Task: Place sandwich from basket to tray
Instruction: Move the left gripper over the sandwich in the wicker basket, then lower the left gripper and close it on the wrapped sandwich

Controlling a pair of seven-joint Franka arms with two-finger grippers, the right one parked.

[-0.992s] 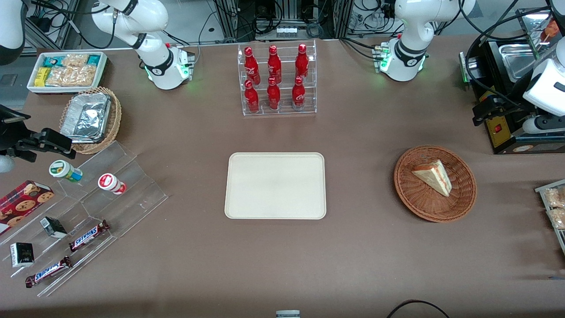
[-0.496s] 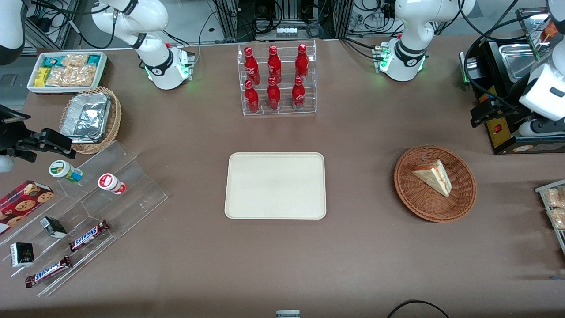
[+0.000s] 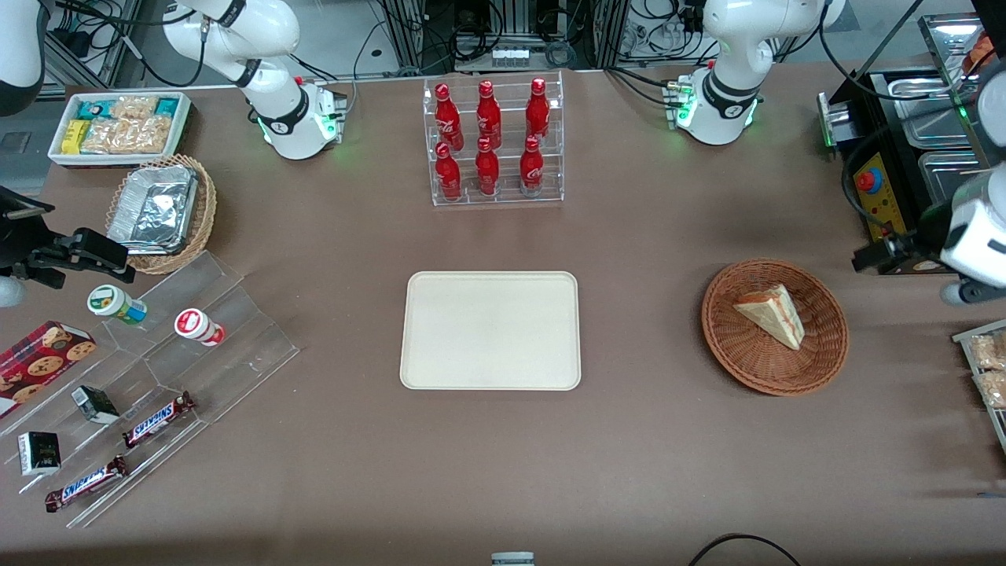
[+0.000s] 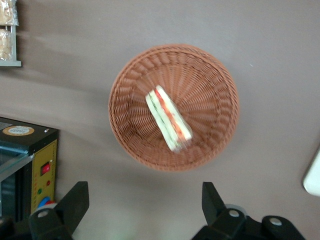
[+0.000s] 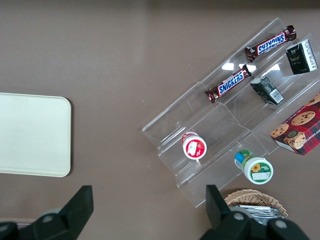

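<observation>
Gripper (image 4: 142, 207) shifted nearer front camera, now high beside basket (image 3: 817, 362), fingers (image 4: 75, 200) spread wide, empty. Sandwich (image 4: 168, 118) lies in basket, off from fingertips, long axis skewed to finger gap. Tray (image 3: 491, 330) well apart.

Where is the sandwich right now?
The sandwich lies in the wicker basket, toward the working arm's end from the tray; the open end effector hovers above.
</observation>
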